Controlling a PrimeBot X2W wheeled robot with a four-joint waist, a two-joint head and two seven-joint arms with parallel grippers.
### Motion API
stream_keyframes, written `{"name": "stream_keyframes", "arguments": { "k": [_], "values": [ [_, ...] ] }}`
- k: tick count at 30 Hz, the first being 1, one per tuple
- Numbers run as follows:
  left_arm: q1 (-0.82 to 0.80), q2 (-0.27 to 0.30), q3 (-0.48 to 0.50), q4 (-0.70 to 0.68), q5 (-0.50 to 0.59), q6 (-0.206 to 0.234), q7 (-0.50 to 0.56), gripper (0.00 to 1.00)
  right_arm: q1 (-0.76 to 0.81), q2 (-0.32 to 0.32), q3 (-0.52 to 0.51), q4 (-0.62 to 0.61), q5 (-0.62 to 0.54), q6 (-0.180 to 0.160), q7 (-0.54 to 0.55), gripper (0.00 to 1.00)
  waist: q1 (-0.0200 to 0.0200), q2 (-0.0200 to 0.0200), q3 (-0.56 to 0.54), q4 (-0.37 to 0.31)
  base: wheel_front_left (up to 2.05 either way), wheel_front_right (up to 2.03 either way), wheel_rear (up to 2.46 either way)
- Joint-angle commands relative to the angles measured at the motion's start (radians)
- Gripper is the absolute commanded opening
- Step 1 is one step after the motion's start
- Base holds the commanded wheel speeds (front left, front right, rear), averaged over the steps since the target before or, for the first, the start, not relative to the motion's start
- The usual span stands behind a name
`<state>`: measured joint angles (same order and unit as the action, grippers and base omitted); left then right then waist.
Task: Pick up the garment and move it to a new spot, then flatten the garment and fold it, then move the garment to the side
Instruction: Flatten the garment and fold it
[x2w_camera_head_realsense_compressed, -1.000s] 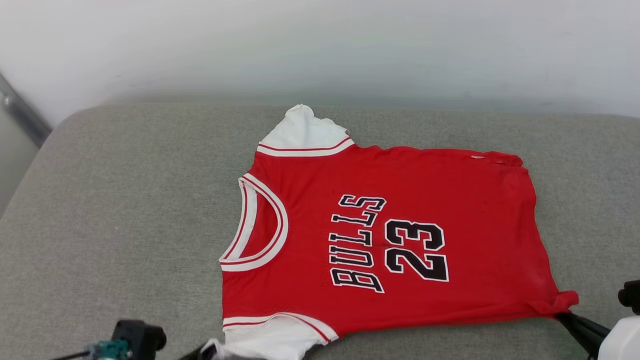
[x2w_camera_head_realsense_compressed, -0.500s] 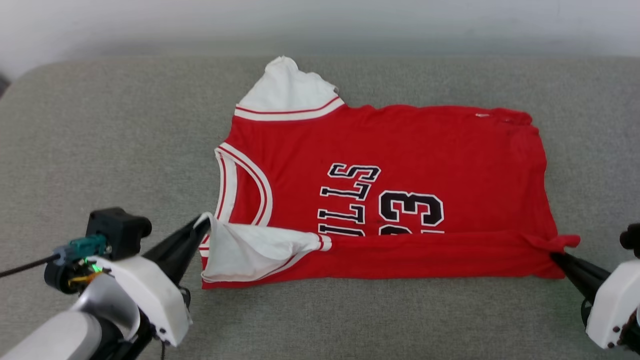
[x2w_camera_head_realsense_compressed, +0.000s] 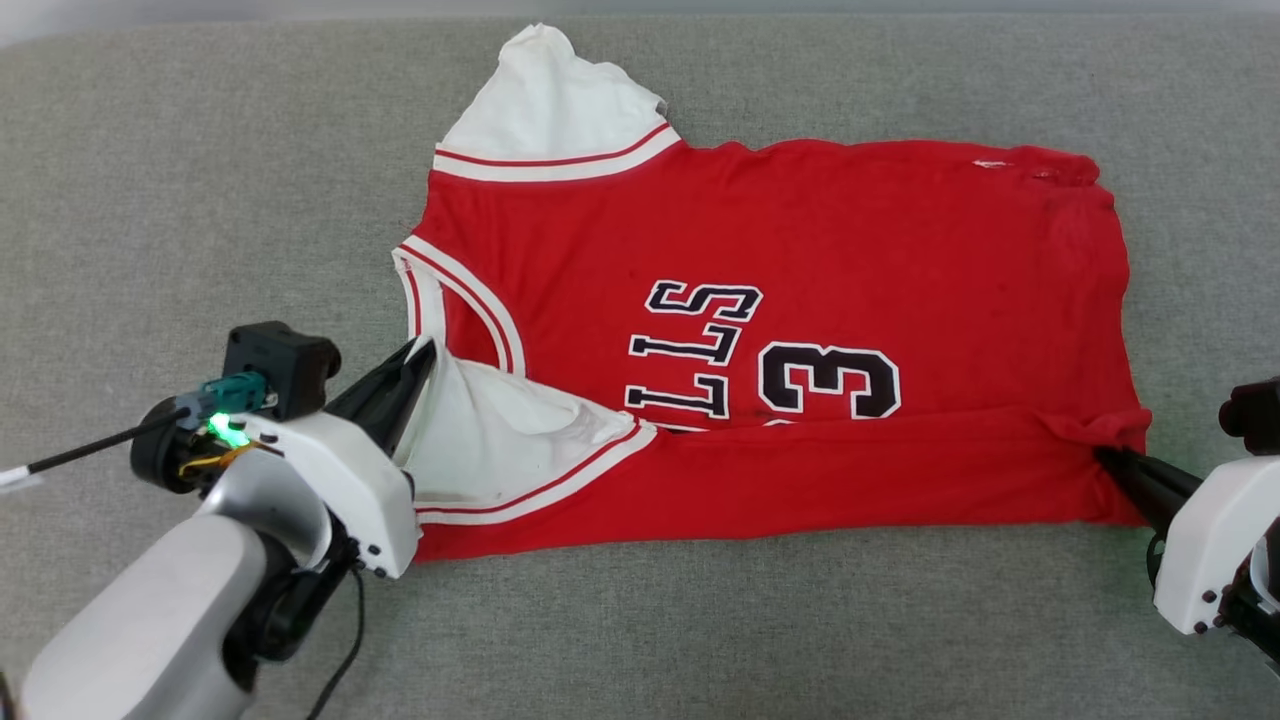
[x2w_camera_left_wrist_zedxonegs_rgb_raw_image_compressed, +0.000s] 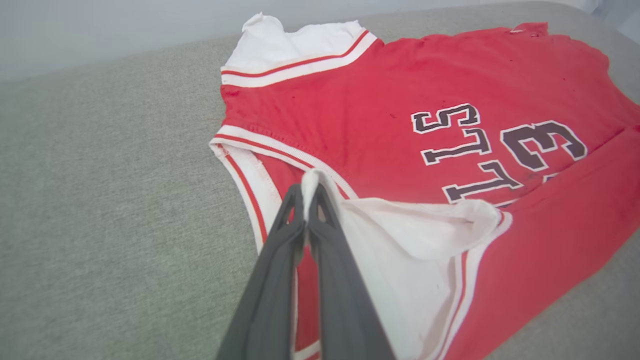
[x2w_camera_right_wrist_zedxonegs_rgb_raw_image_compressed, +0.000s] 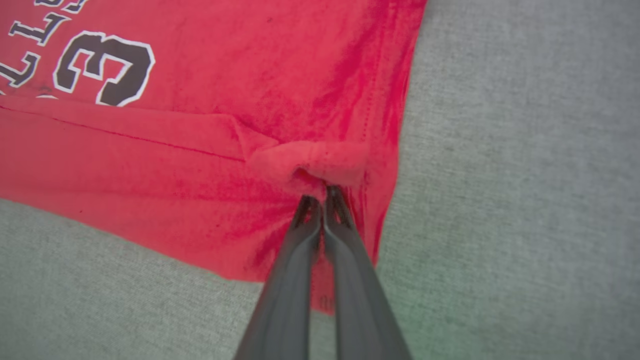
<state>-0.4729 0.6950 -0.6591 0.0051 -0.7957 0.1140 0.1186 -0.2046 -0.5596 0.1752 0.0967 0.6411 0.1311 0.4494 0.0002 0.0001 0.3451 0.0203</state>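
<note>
**Head and wrist views: lengthwise fold in progress.** The garment (x2w_camera_head_realsense_compressed: 800, 230), a red jersey, lay front side up on the grey cushion (x2w_camera_head_realsense_compressed: 200, 150), with its collar (x2w_camera_head_realsense_compressed: 455, 300) toward our left and its hem toward our right.

Our left tool (x2w_camera_head_realsense_compressed: 420, 355) was clamped, fingers together, on the tip of the white near sleeve (x2w_camera_head_realsense_compressed: 500, 440). In the left wrist view a sliver of white cloth stood out between the closed fingers. Our right tool (x2w_camera_head_realsense_compressed: 1108, 458) was pinched tight on the near hem corner (x2w_camera_right_wrist_zedxonegs_rgb_raw_image_compressed: 320, 162), where the cloth bunched into a small roll at the fingertips.

Between the two grips the near long edge was turned over onto the front as a red band (x2w_camera_head_realsense_compressed: 850, 480). Its free edge covered part of the lettering (x2w_camera_head_realsense_compressed: 695, 345), leaving S, L, L and one digit 3 (x2w_camera_head_realsense_compressed: 830, 380) to read. The far sleeve (x2w_camera_head_realsense_compressed: 545, 110) lay flat and untouched, pointing away from us.

We judged the step in hand to be the first fold, with the near side carried toward the middle. The moving and flattening looked done, since the body lay smooth.

The next move, as we read it, called for three things:

- Keep both grips where they were, low over the cloth, so that the crease would run straight from collar to hem.
- Lower the edge and part both tools.
- Flatten the near sleeve under the band after letting go, because it hung open like a pocket and could be trapped as a lump.

The rolled hem corner might likewise need smoothing.
</note>
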Motion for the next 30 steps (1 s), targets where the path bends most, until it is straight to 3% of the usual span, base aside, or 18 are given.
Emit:
{"name": "stream_keyframes", "arguments": {
  "k": [1, 2, 3, 4, 5, 8, 17, 22, 30],
  "values": [
    [-0.018, -0.024, -0.003, 0.029, 0.001, -0.008, -0.013, 0.0, -0.016, 0.006, -0.003, 0.012, -0.007, -0.001, -0.003, 0.0, -0.0002, -0.0001, 0.002, 0.003, 0.0, 0.0, 0.0],
    [-0.025, -0.034, -0.008, 0.051, 0.006, -0.012, -0.018, 0.0, -0.02, 0.008, -0.003, 0.019, -0.01, -0.001, 0.0, 0.0, -0.0002, -0.0001, 0.002, 0.003, 0.0, 0.0, 0.0],
    [-0.033, -0.043, -0.01, 0.071, 0.012, -0.01, -0.027, 0.33, -0.022, 0.011, -0.005, 0.029, -0.011, -0.001, 0.005, 0.0, -0.0002, -0.0001, 0.0, 0.003, 0.0, 0.0, 0.0],
    [-0.039, -0.052, -0.012, 0.094, 0.019, -0.006, -0.035, 0.96, -0.025, 0.013, -0.002, 0.034, -0.019, -0.001, 0.004, 0.49, -0.0002, -0.0001, -0.004, 0.003, 0.0, 0.0, 0.0],
    [-0.038, -0.062, -0.017, 0.114, 0.018, -0.007, -0.039, 1.0, -0.029, 0.016, -0.001, 0.039, -0.022, -0.001, 0.0, 1.0, -0.0002, -0.0001, -0.009, 0.002, 0.0, 0.0, 0.0],
    [-0.038, -0.079, -0.027, 0.16, 0.02, -0.013, -0.048, 1.0, -0.034, 0.026, 0.003, 0.05, -0.018, -0.001, 0.002, 1.0, -0.0002, -0.0001, -0.029, 0.001, 0.0, 0.0, 0.0],
    [0.028, -0.13, -0.004, 0.185, -0.011, 0.038, -0.112, 1.0, 0.013, 0.034, -0.009, 0.049, -0.036, -0.001, 0.048, 1.0, -0.0002, -0.0001, -0.104, 0.009, 0.0, 0.0, 0.0],
    [0.097, -0.126, 0.01, 0.131, -0.034, 0.107, -0.103, 1.0, 0.058, 0.063, -0.047, 0.021, -0.076, -0.001, 0.071, 1.0, -0.0002, -0.0001, -0.146, 0.012, 0.0, 0.0, 0.0],
    [0.22, -0.034, -0.033, -0.013, -0.046, 0.206, 0.051, 1.0, 0.133, 0.146, -0.148, -0.07, -0.134, -0.001, 0.154, 1.0, -0.0002, -0.0001, -0.163, 0.01, 0.0, 0.0, 0.0]
  ]
}}
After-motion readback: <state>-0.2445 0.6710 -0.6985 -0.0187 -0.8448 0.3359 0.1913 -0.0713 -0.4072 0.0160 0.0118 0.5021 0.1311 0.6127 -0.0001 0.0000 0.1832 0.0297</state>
